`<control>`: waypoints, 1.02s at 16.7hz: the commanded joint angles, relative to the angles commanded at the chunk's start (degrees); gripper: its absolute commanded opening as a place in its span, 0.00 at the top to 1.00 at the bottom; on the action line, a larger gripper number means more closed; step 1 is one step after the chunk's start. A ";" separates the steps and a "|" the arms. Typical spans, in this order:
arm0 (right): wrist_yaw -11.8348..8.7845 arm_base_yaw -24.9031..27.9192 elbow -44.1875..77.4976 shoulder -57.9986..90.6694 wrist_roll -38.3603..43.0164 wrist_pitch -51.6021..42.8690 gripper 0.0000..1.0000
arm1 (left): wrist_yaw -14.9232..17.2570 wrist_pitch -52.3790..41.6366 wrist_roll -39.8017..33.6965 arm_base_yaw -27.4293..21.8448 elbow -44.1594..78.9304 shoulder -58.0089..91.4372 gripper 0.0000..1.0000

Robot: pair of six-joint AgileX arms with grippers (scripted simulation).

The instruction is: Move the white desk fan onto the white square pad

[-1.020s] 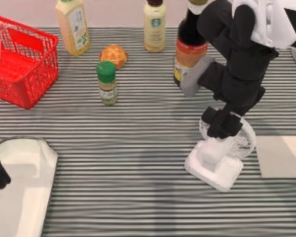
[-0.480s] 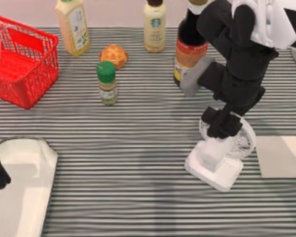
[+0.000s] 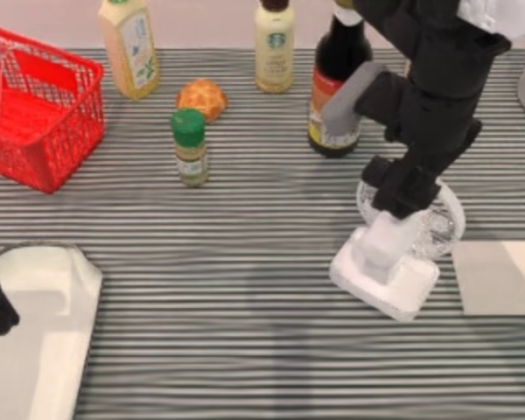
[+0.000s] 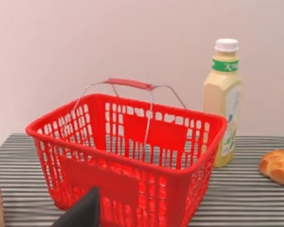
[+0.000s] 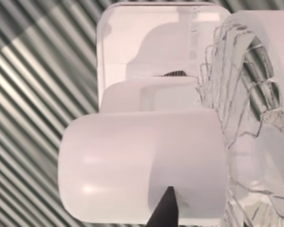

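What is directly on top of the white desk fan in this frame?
The right arm's hand sits on the white plastic desk fan, over its cylindrical motor housing. It hides the housing's upper part in the top view. The thin white square pad lies apart, to the right.

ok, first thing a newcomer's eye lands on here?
The right gripper clamped on the white desk fan, right of centre, with the white square pad just beyond it at the right edge. Next, the red basket at far left. The left arm sits parked at the lower left.
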 joint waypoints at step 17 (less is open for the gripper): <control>0.02 -6.92 -1.31 -1.02 43.99 -3.04 1.00 | 0.00 0.00 0.00 0.00 0.00 0.00 0.00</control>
